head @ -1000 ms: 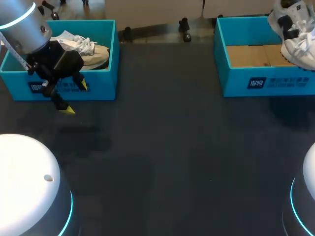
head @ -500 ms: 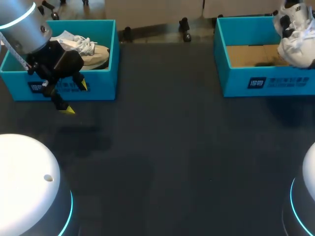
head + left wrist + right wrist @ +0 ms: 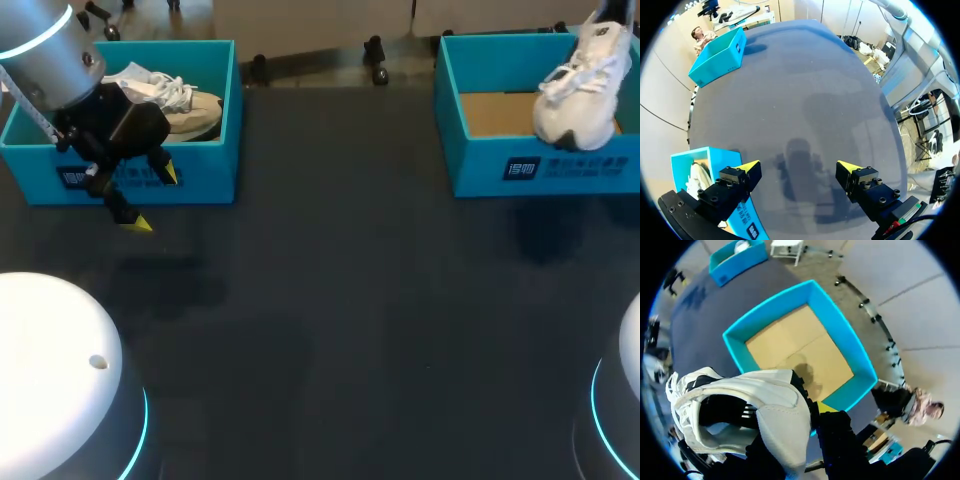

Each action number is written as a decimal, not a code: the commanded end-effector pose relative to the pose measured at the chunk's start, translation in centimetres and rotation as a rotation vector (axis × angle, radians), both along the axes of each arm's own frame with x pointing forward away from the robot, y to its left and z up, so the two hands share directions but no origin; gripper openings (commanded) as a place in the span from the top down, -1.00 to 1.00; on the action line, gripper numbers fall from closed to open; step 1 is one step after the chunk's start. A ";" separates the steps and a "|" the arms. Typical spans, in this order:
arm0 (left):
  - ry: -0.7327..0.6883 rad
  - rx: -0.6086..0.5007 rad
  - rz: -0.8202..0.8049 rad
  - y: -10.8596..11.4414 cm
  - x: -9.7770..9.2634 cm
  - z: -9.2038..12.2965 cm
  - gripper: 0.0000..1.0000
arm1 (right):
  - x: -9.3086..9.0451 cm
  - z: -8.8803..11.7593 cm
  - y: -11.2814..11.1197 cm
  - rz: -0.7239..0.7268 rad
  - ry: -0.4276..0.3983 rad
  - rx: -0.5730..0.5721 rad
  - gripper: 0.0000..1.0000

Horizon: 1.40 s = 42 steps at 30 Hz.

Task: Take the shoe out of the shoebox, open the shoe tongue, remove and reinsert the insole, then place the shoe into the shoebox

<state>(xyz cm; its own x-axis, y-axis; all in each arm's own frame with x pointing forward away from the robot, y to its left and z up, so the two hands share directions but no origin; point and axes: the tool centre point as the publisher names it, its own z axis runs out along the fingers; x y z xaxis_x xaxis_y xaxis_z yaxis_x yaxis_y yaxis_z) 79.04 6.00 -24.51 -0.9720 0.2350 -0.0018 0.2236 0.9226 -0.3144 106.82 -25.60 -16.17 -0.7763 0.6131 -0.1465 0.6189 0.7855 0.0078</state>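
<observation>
The white shoe (image 3: 575, 90) hangs in the air over the front wall of the right shoebox (image 3: 500, 165), at the far right of the dark table (image 3: 350, 300). Its long axis runs on a slant, heel up and back toward the far right corner, toe down and pointing toward the table's middle, with the laces facing the head camera. From the right wrist you look into the shoe's (image 3: 760, 405) dark opening; the right tool (image 3: 816, 406) is clamped on the heel collar, with 1 yellow tip showing just outside the collar and the other hidden by the shoe. Beneath it the right shoebox (image 3: 737, 347) lies open, showing its bare cardboard floor (image 3: 800, 345). Over at the far left, the left tool (image 3: 154, 198) hovers just in front of the left shoebox (image 3: 215, 120), in which a second shoe (image 3: 170, 95) lies. Its 2 yellow tips are spread wide with nothing between them. In the left wrist view, the left tool (image 3: 797, 167) looks down on bare table, with that shoebox (image 3: 682, 167) beside 1 finger.
</observation>
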 end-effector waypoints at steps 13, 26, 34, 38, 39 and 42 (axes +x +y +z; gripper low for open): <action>0.000 0.003 -0.001 0.0 0.0 0.0 -1.00 | 0.5 -0.5 -3.2 -0.668 -0.110 0.062 1.00; 0.000 0.003 -0.001 0.0 0.0 0.0 -1.00 | -1.2 0.1 -3.2 -0.961 -0.239 0.048 1.00; 0.000 0.003 -0.001 0.0 0.0 0.0 -1.00 | -2.0 0.3 -3.0 -1.006 -0.258 0.042 1.00; 0.000 0.003 -0.001 0.0 0.0 0.0 -1.00 | -2.0 0.3 -3.0 -1.006 -0.258 0.042 1.00; 0.000 0.003 -0.001 0.0 0.0 0.0 -1.00 | -2.0 0.3 -3.0 -1.006 -0.258 0.042 1.00; 0.000 0.003 -0.001 0.0 0.0 0.0 -1.00 | -2.0 0.3 -3.0 -1.006 -0.258 0.042 1.00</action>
<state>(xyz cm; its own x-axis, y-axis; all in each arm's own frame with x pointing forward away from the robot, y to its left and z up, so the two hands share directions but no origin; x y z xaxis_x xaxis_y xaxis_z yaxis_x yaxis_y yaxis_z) 79.04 5.99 -24.51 -0.9720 0.2350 -0.0018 0.2237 0.9226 -0.3144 104.88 -28.58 -16.01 0.1489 0.9681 -0.2016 0.9643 -0.0970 0.2465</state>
